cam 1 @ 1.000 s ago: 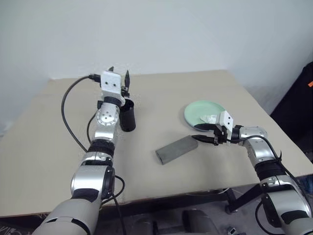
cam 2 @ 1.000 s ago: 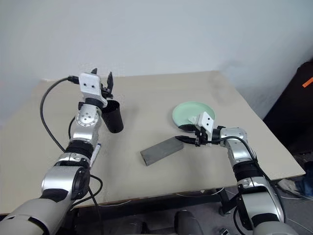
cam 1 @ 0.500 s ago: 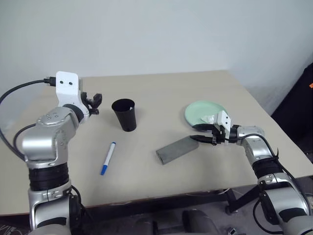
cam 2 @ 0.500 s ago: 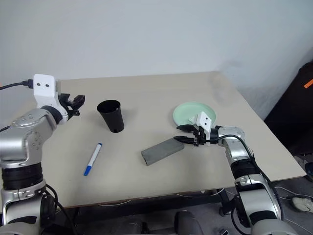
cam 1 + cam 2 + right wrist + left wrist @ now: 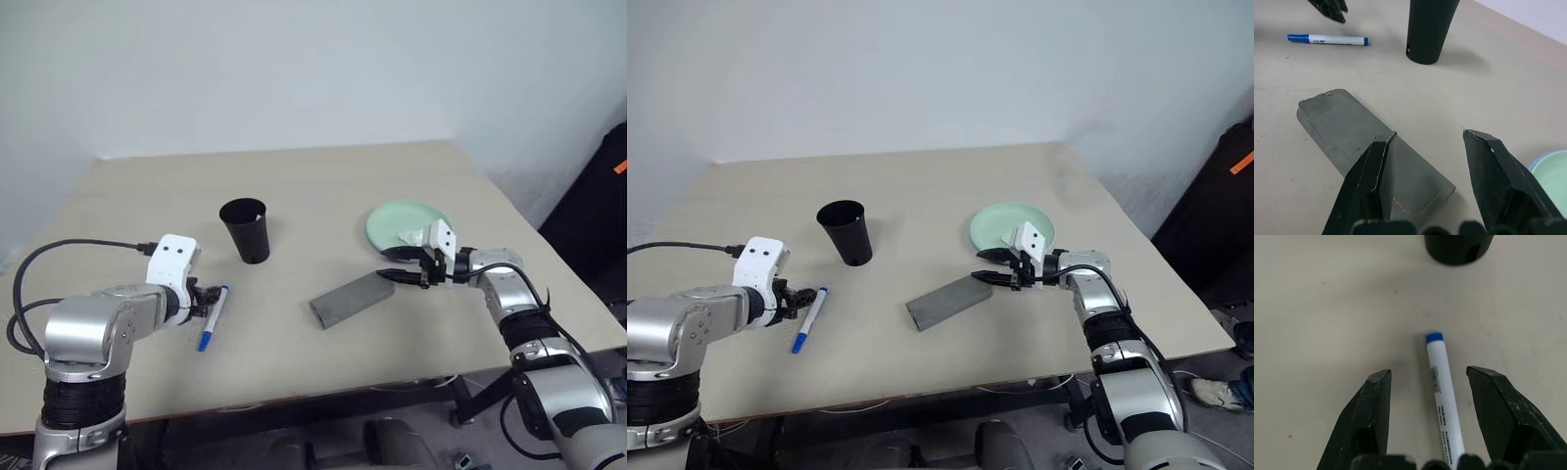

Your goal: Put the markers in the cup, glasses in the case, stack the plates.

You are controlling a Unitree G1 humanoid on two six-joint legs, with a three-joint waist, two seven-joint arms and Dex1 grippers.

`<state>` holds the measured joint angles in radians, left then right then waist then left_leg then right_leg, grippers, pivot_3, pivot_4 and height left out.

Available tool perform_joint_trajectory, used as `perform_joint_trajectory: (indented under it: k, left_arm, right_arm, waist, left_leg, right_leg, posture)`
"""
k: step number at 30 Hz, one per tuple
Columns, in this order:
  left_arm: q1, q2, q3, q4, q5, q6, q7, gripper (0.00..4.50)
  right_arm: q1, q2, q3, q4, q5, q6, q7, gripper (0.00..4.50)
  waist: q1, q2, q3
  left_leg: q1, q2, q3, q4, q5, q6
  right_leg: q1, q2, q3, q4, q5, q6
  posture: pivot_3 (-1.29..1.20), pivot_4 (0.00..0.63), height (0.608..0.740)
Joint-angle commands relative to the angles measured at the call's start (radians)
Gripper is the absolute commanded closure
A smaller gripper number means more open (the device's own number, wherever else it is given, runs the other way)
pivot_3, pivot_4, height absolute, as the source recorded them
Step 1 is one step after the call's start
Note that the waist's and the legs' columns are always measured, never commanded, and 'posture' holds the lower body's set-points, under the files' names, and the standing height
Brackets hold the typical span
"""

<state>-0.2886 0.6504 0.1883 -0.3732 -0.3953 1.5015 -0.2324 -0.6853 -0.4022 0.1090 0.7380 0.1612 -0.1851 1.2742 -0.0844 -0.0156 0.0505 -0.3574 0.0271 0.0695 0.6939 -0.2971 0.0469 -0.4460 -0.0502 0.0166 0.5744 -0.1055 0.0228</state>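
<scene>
Two grippers work over a beige table (image 5: 323, 186) set against a plain white wall (image 5: 313, 69). At about 8 o'clock on the tabletop, the left gripper (image 5: 1428, 382) has its fingers spread wide on either side of a white marker (image 5: 212, 317) with blue ends, not closed on it. A black cup (image 5: 246, 230) stands upright toward 11 o'clock. Near the centre lies a closed grey case (image 5: 351, 299). The right gripper (image 5: 1429, 169), open and empty, hovers at the case's 3 o'clock end, beside a mint green plate (image 5: 402, 223).
</scene>
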Motion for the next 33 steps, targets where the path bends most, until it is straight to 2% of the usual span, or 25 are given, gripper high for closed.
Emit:
perform_joint_trajectory:
  k: [1, 11, 14, 19, 20, 22, 28, 30, 33]
  left_arm:
    - [0.013, -0.029, -0.034, 0.027, 0.028, -0.023, 0.012, 1.96]
    - [0.019, -0.062, -0.046, 0.117, 0.06, -0.085, 0.013, 1.96]
    - [0.01, -0.062, -0.046, 0.122, 0.061, -0.089, 0.01, 2.52]
    - [-0.005, -0.051, -0.05, 0.126, 0.064, -0.1, 0.005, 4.23]
    - [-0.008, -0.046, -0.054, 0.126, 0.067, -0.11, 0.001, 4.39]
    - [-0.016, -0.035, -0.067, 0.124, 0.071, -0.145, -0.011, 4.39]
    - [-0.07, -0.099, -0.042, 0.095, 0.048, -0.476, -0.092, 4.39]
    - [-0.078, -0.132, -0.057, 0.054, 0.03, -0.673, -0.182, 4.39]
    - [-0.094, -0.157, -0.083, 0.052, -0.002, -0.806, -0.292, 4.39]
  right_arm:
    - [-0.023, -0.004, -0.018, -0.014, 0.008, -0.02, -0.003, 2.18]
    - [-0.007, -0.015, -0.024, -0.025, 0.01, -0.022, -0.012, 2.18]
    - [-0.005, -0.018, -0.025, -0.028, 0.01, -0.022, -0.014, 2.18]
    - [-0.006, -0.018, -0.026, -0.029, 0.009, -0.022, -0.016, 2.18]
    - [-0.006, -0.018, -0.025, -0.029, 0.008, -0.023, -0.016, 2.18]
    - [-0.008, -0.017, -0.025, -0.026, 0.007, -0.024, -0.017, 2.18]
    - [-0.022, -0.009, -0.023, -0.01, 0.002, -0.029, -0.019, 2.18]
    - [-0.029, -0.005, -0.022, -0.001, 0.0, -0.032, -0.019, 2.18]
    - [-0.039, 0.0, -0.021, 0.01, -0.002, -0.036, -0.021, 2.18]
  waist:
    - [0.0, 0.0, 0.0]
    - [0.001, 0.001, -0.001]
    - [0.0, 0.001, -0.001]
    - [0.0, 0.001, -0.001]
    - [0.0, 0.001, -0.001]
    - [0.0, 0.001, 0.0]
    - [0.005, 0.001, 0.0]
    - [0.009, 0.001, -0.001]
    - [0.012, 0.001, -0.001]
  left_leg:
    - [0.0, 0.0, 0.0, 0.0, 0.0, 0.0]
    - [0.004, 0.0, 0.0, -0.001, 0.002, -0.002]
    - [0.006, 0.0, 0.0, -0.001, 0.003, -0.003]
    - [0.008, 0.001, 0.0, -0.002, 0.003, -0.003]
    - [0.009, 0.001, 0.0, -0.002, 0.003, -0.003]
    - [0.009, 0.001, 0.0, -0.003, 0.003, -0.004]
    - [0.004, 0.0, 0.001, -0.003, 0.003, -0.004]
    - [0.0, 0.0, 0.001, -0.003, 0.003, -0.003]
    - [-0.002, -0.001, 0.002, -0.003, 0.002, 0.0]
  right_leg:
    - [0.0, 0.0, 0.0, 0.0, 0.0, 0.0]
    - [0.003, 0.0, 0.0, 0.001, 0.0, 0.0]
    - [0.003, 0.0, 0.0, 0.001, 0.0, 0.0]
    - [0.003, 0.0, 0.0, 0.002, 0.0, 0.0]
    - [0.003, 0.0, 0.0, 0.003, 0.0, 0.0]
    - [0.003, 0.0, 0.0, 0.003, 0.0, 0.0]
    - [0.001, -0.001, 0.0, 0.001, 0.0, -0.001]
    - [-0.001, -0.001, 0.0, -0.001, 0.001, -0.001]
    - [-0.003, -0.001, 0.0, -0.002, 0.002, -0.003]
  posture:
    - [0.0, 0.0, 0.74]
    - [0.0, 0.0, 0.74]
    - [0.0, 0.0, 0.74]
    - [0.0, 0.0, 0.74]
    - [0.0, 0.0, 0.74]
    - [0.0, 0.0, 0.74]
    - [0.0, 0.0, 0.74]
    - [0.0, 0.0, 0.74]
    - [0.0, 0.0, 0.74]
